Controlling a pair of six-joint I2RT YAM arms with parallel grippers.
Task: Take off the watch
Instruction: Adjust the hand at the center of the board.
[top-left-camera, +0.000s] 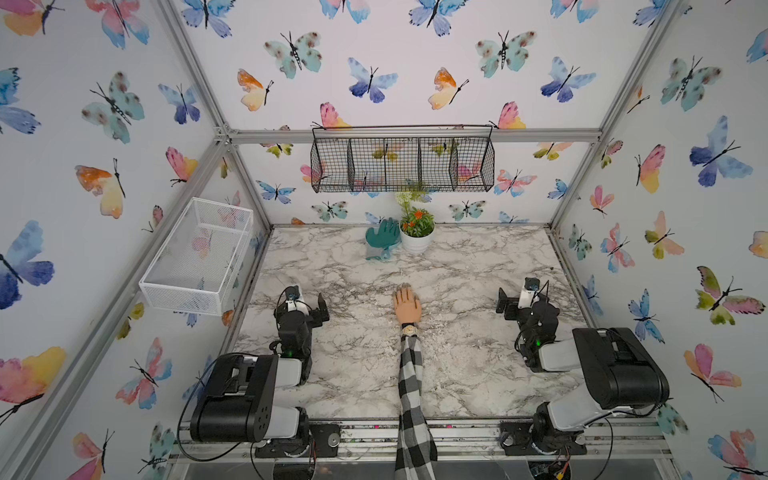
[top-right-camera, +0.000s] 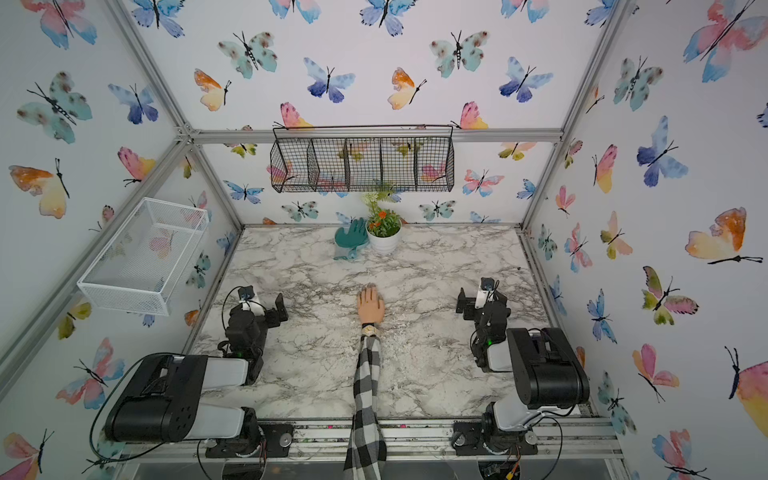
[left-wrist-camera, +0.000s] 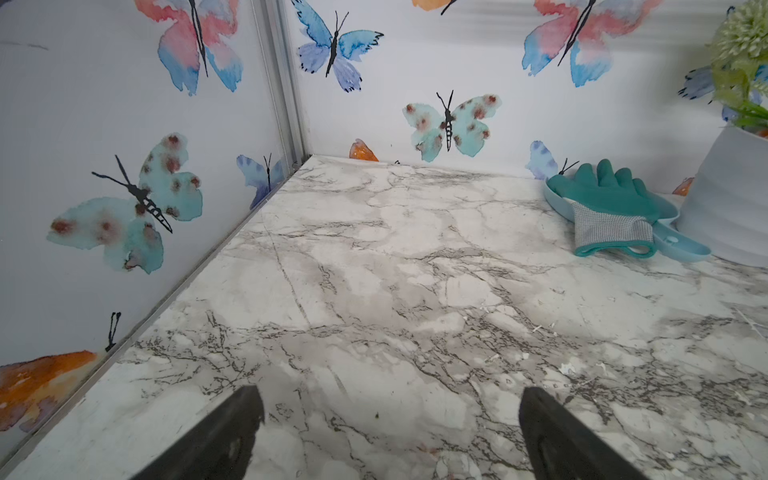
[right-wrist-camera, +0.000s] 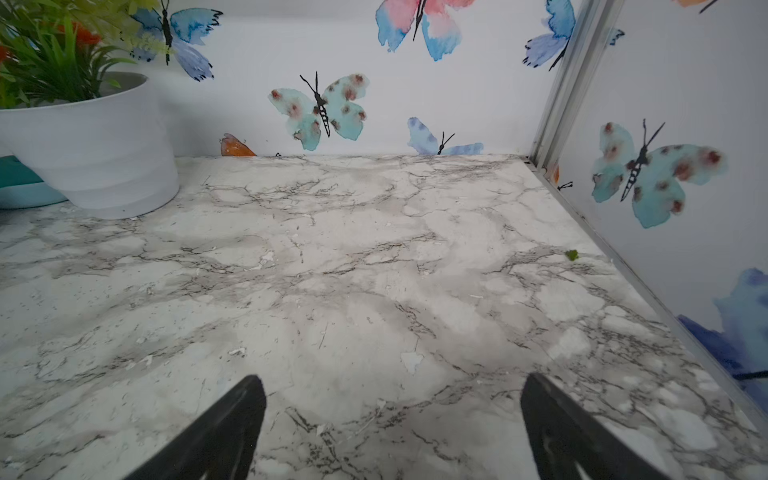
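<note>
Grippers, two: left gripper (left-wrist-camera: 388, 390) and right gripper (right-wrist-camera: 391, 377), each with jaws spread wide and nothing between them, parked low over the marble table (top-left-camera: 353, 365) on either side, well apart from the work; I take this as a ready posture, the task not yet begun. Mannequin hand (top-left-camera: 407, 303), one: lies palm down mid-table between the two arms, fingers pointing to the back wall, probably so that either arm can reach the wrist. Watch (top-left-camera: 409, 330), one: strapped round the mannequin wrist, pale face upward, sitting between the hand and the cuff of the checked sleeve (top-left-camera: 411, 395), one, which runs off the near edge; in both top views the strap is too small for me to make out the buckle. Teal glove (top-left-camera: 382, 239), one: lies at the back, just beside the white potted plant (top-left-camera: 417, 237), one; both look like bystanders, well clear of the wrist. Wire baskets, two: black wire basket (top-left-camera: 403, 166) hung on the back wall, white wire basket (top-left-camera: 199, 257) on the side wall, both seemingly empty.
</note>
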